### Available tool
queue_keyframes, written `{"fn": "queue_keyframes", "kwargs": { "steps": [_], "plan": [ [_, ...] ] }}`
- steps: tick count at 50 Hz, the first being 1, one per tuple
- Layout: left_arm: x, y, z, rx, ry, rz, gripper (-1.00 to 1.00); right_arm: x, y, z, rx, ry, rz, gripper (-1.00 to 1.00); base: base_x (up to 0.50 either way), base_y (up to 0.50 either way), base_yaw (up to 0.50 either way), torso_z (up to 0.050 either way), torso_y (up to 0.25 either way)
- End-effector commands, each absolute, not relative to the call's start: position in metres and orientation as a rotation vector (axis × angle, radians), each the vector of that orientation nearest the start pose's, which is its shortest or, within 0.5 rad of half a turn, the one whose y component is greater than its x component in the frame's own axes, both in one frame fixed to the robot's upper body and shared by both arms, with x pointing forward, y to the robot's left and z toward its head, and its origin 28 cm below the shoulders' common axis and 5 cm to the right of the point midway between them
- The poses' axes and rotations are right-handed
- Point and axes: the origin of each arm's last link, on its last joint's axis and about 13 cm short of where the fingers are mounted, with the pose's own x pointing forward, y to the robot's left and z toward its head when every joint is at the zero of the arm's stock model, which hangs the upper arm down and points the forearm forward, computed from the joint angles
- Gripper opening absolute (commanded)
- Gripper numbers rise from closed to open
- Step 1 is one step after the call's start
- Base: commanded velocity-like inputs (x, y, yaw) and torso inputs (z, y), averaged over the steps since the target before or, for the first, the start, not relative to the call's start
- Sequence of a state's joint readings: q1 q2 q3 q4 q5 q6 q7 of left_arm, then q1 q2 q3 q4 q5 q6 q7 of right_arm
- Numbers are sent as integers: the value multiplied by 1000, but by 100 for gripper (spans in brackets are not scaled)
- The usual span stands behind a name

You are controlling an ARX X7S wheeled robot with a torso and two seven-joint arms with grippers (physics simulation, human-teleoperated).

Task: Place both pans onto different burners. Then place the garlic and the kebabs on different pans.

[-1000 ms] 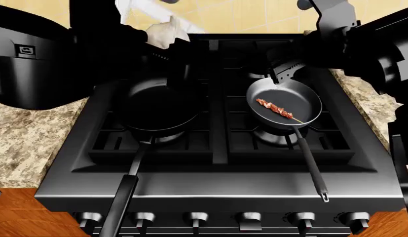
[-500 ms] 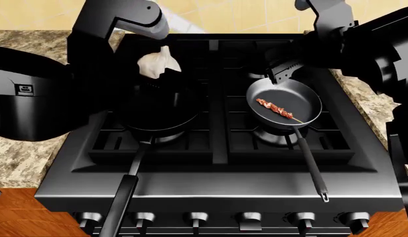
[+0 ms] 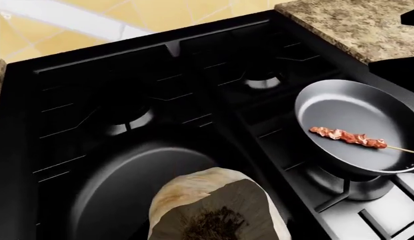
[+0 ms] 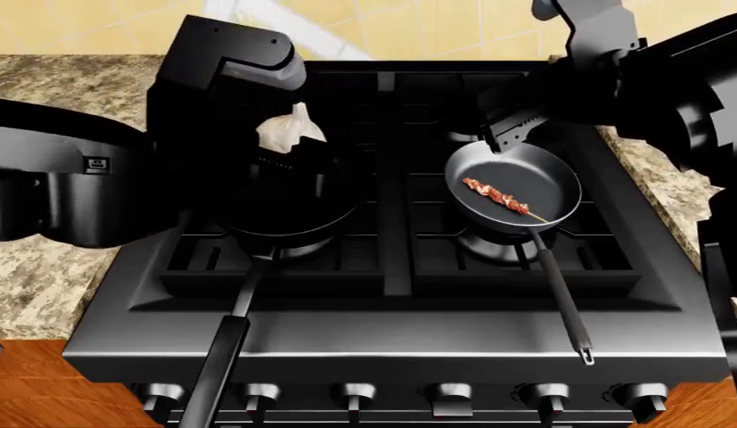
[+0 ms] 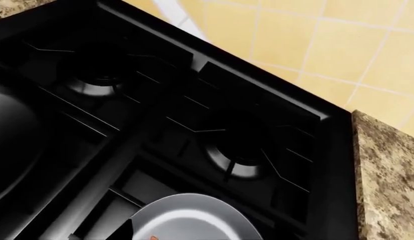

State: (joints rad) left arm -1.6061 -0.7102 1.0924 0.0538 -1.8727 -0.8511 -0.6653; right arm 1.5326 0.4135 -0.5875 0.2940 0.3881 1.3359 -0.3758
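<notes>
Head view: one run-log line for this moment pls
black pan: front-left burner | grey pan: front-right burner, kebabs inside | garlic: held by left gripper above black pan | pending: release

L arm (image 4: 71, 183) low w/ jaws clamped; R arm (image 4: 677, 85) raised.

Rear burners (image 3: 130, 120) bare, central grate strip between black pan (image 4: 285, 201) and grey pan (image 4: 514, 192) open (both handles jut forward), right arm (image 4: 653, 80) overhangs far-right corner

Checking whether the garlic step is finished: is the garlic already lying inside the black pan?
No. The garlic is held up by the left gripper above the far rim of the black pan, whose inside shows nothing.
</notes>
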Motion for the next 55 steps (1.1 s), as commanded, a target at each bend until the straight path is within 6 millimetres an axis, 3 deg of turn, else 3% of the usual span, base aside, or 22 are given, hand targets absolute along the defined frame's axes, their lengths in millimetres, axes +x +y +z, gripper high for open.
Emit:
{"fn": "queue_keyframes", "kwargs": {
  "steps": [1,50,51,55],
  "plan": [
    [286,207,304,86,430,-435,-100,353,-162,340,-363,381,318,100,0,0,0,0,0],
    [300,215,285,54,485,-398,-100,353,-162,336,-363,391,319,100,0,0,0,0,0],
    [300,215,285,54,484,-397,100,353,-162,336,-363,391,319,100,0,0,0,0,0],
    [300,214,285,56,482,-398,100,353,-162,337,-363,391,319,100,0,0,0,0,0]
  ]
}}
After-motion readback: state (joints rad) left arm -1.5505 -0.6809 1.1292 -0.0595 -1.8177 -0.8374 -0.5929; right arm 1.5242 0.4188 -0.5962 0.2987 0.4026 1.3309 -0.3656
